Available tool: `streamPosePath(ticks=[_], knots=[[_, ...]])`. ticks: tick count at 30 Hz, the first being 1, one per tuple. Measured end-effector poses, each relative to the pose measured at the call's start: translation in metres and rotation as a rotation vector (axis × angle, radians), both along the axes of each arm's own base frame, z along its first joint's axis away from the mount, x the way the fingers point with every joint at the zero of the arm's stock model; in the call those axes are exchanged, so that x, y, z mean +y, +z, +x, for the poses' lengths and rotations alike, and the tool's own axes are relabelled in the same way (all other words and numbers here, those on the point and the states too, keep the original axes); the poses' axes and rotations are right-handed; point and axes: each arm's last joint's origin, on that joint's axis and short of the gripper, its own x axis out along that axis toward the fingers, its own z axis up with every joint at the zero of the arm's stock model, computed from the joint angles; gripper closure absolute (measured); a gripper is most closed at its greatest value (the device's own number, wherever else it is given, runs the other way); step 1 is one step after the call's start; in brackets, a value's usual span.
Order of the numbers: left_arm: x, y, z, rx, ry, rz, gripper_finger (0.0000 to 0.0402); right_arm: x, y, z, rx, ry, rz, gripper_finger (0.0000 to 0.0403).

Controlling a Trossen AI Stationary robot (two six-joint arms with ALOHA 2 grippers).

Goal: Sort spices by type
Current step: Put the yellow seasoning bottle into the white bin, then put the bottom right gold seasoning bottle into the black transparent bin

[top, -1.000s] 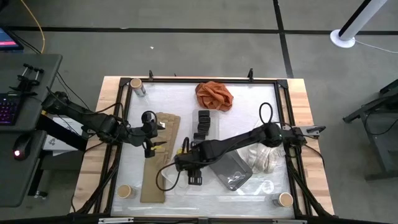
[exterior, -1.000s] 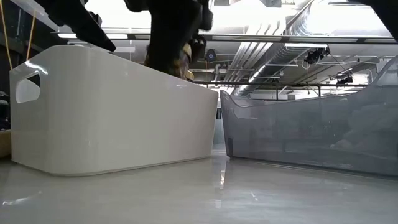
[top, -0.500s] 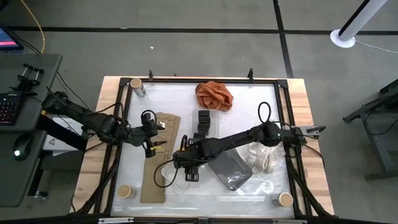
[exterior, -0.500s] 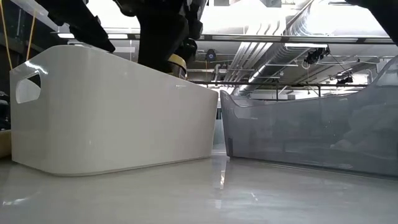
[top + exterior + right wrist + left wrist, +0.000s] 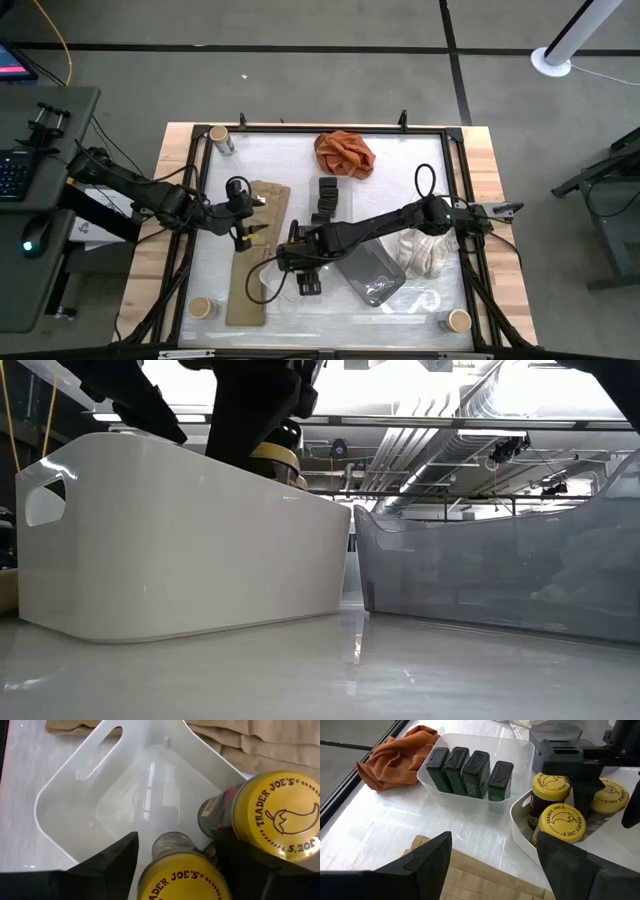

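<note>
A tan-lid jar [image 5: 218,133] stands at the bench's [image 5: 270,160] far left corner, and another [image 5: 200,306] at the near left corner. Both are well apart from the rest.

The left tool [image 5: 243,228] hovers over a tan cloth [image 5: 255,270] on the left half of the bench. Its fingers [image 5: 432,852] are wide apart with nothing between them.

Right of the tan cloth, a small clear tray [image 5: 520,750] holds four black boxes [image 5: 470,767] standing side by side. An orange cloth [image 5: 344,152] lies bunched just beyond it, toward the far edge.

Next to the tray, on its near side, is a white bin [image 5: 65,810] with a handle slot in one end. Three yellow-lid jars [image 5: 562,822] stand upright in it, packed close together at one end, and the other end is bare. The right tool [image 5: 300,268] is down over this bin, directly above the jars, with one jar [image 5: 182,872] right under it. I cannot tell whether the tool is clamped on that jar or clear of it. In the low view, a yellow lid [image 5: 275,457] shows just above the bin's rim, beneath the dark tool.

A grey bin [image 5: 370,272] sits to the right of the white one, close beside it. A crumpled white cloth [image 5: 422,250] lies past it, under the right arm. The third tan-lid jar [image 5: 458,320] stands at the near right corner.
</note>
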Motion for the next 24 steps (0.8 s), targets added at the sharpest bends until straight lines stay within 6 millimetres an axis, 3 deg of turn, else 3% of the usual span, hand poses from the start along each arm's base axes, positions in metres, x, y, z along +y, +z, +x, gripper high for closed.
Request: streamPosePath(ticks=[6, 11, 18, 24], knots=[[0.0, 0.0, 0.0, -0.002, 0.006, 0.006, 0.0128, 0.0, 0.002, 0.0, -0.007, 0.033, -0.013, 0.0096], [0.0, 0.0, 0.0, -0.004, 0.01, 0.001, 0.0128, 0.0, 0.018, 0.0, -0.031, 0.111, -0.022, 0.0058], [0.0, 0.0, 0.0, -0.008, 0.015, 0.001, 0.0128, -0.003, 0.043, -0.008, -0.056, 0.213, -0.08, 0.005], [0.0, 0.001, 0.001, -0.035, 0.06, -0.056, 0.0128, -0.018, 0.067, -0.019, -0.058, 0.187, -0.081, 0.005]])
